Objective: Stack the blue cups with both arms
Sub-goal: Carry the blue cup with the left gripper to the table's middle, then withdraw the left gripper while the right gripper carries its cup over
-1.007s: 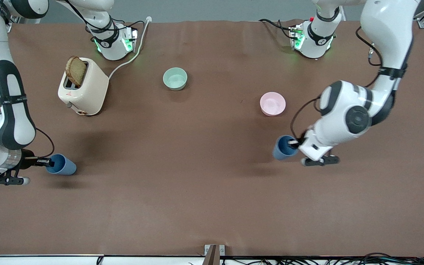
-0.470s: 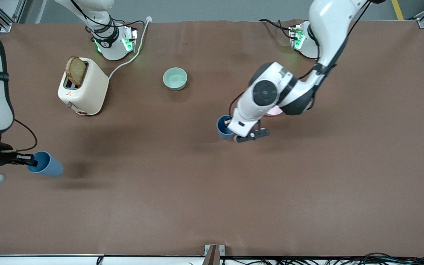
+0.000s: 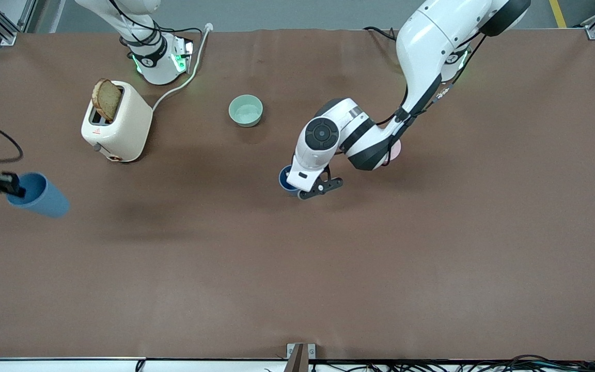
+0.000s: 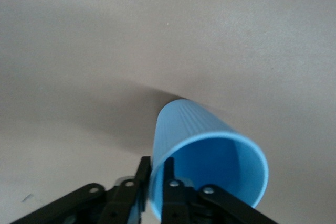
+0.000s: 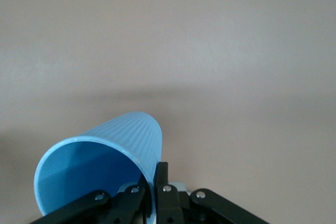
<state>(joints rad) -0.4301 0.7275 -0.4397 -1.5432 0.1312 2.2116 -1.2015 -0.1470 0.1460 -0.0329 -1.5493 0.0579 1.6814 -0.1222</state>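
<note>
My right gripper (image 3: 17, 188) is shut on the rim of one blue cup (image 3: 38, 195). It holds the cup tilted in the air over the right arm's end of the table. In the right wrist view the fingers (image 5: 161, 178) pinch the cup's wall (image 5: 105, 156), one inside and one outside. My left gripper (image 3: 293, 179) is just opening on the rim of the other blue cup (image 3: 283, 179), low over the table's middle and mostly hidden under the wrist. In the left wrist view the fingers (image 4: 169, 170) stand slightly apart on either side of that cup's rim (image 4: 210, 150).
A cream toaster (image 3: 116, 124) with a bread slice (image 3: 106, 99) stands near the right arm's base. A mint-green bowl (image 3: 246, 110) sits farther from the front camera than the left gripper. A pink bowl (image 3: 397, 150) is mostly hidden under the left arm.
The left arm carried its cup from beside the pink bowl toward the table's middle. The right gripper lifted its cup and drew it toward the table's end.
</note>
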